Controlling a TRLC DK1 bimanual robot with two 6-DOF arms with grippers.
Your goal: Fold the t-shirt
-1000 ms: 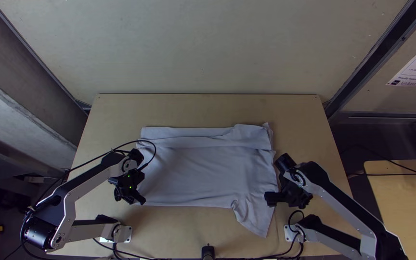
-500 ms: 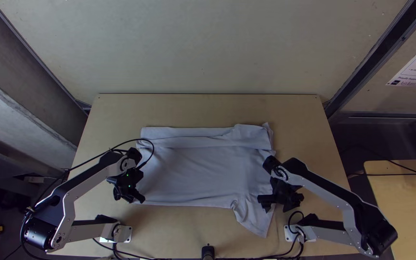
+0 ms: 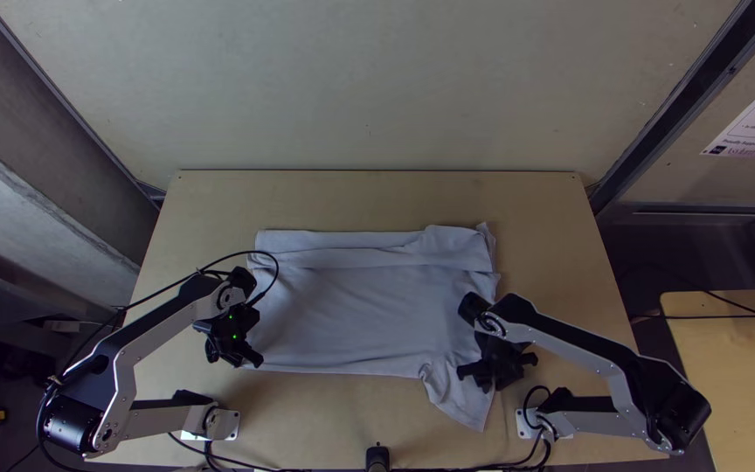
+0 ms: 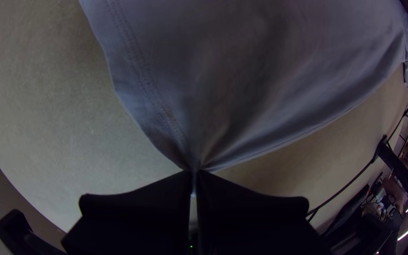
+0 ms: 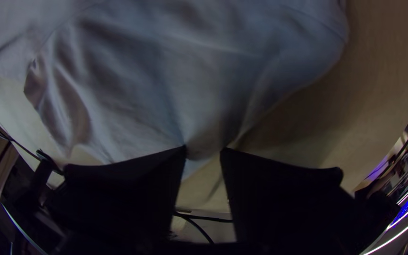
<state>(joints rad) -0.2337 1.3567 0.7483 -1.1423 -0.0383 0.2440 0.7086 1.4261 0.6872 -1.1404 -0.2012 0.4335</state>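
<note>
The left gripper (image 3: pixel 258 362) covers the t-shirt's (image 3: pixel 369 306) corner toward the near left corner of the table (image 3: pixel 543 210). Cloth between its fingers is visible in its wrist view. The right gripper (image 3: pixel 475 380) covers part of the shirt toward the table's near right corner; cloth contact there is blurred and cannot be confirmed. Both wrist views cut off the shirt at their top edges.

The right gripper (image 3: pixel 474 381) shifted over the shirt (image 3: pixel 369 315) within a second, drawing closer to the left gripper (image 3: pixel 253 362) as its arm (image 3: pixel 583 348) swung in behind. The shirt's near corner (image 3: pixel 469 411), earlier farther from its fingertips, ended up nearer them.
</note>
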